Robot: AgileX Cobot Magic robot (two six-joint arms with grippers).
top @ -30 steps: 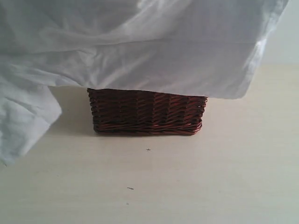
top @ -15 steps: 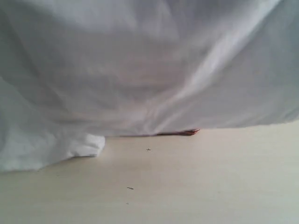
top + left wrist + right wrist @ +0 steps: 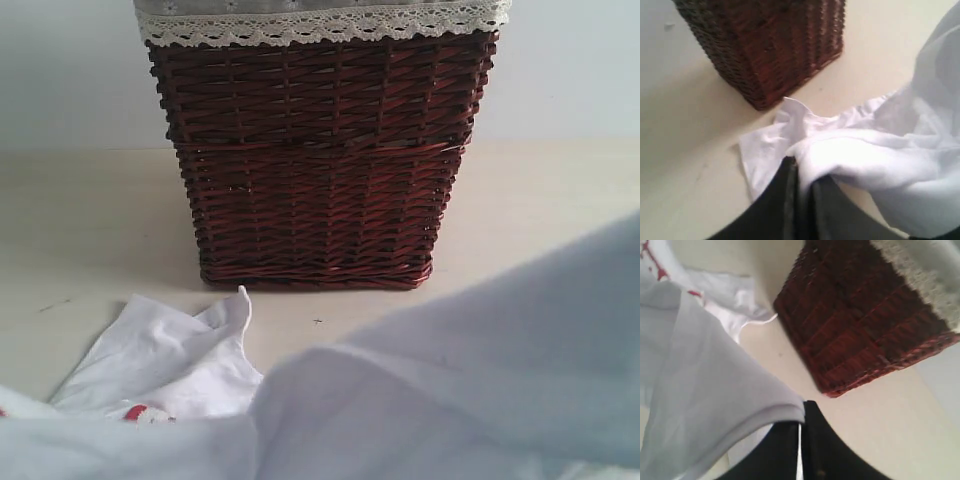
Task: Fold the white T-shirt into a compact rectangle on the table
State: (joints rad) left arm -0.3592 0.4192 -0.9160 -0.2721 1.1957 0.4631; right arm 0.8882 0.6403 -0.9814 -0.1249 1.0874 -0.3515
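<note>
Left gripper [image 3: 802, 169] clamped on bunched fold of white T-shirt [image 3: 450, 400]; right gripper [image 3: 801, 416] pinching its hem. Shirt rumpled, red print peeking out, on table [image 3: 560, 200] before wicker basket [image 3: 310, 160]. Spreads side-to-side across exterior view; long axis unclear.

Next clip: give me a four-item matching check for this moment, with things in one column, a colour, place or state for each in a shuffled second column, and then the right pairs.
Column one:
1. wicker basket
2. lace-edged liner
3. white T-shirt
4. left gripper

Column two:
A. shut on a fold of white cloth
B. dark brown weave
C. folded over the basket's top rim
D. partly lying on the table, partly lifted

Pairs: 1-B, 2-C, 3-D, 4-A
</note>
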